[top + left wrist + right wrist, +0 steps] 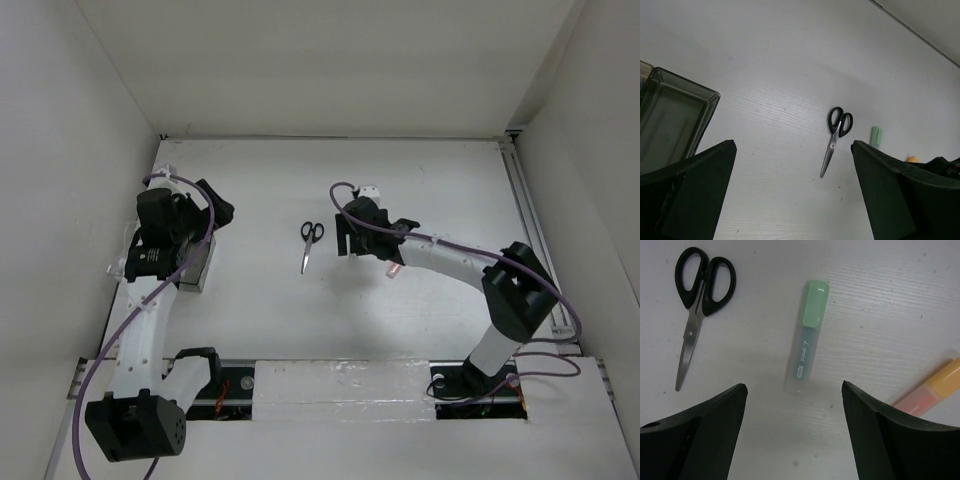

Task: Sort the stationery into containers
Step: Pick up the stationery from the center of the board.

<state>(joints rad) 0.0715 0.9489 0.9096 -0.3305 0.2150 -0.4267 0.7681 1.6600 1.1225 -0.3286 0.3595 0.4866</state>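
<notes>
The right jaws stand apart with nothing held. In the right wrist view the green-capped pen [807, 335] lies flat on the white surface [880, 300] in the gap between them, its cap pointing away from the camera and its grey end about level with the tips. The scissors [697, 305] lie beyond and outside the jaw on the left of that view, with the black handles far and the blades pointing back. The orange-pink highlighter [930, 390] shows just past the other jaw at the frame's edge. The left jaws are also wide apart and empty. In the left wrist view the scissors [836, 135] lie ahead in the gap, nearer the jaw on the right of that view. The smoky dark bin [675, 120] sits just beside the other jaw, which hides part of it. From above, the scissors [310, 240] lie between the two arms, well apart from that bin [197, 268].
</notes>
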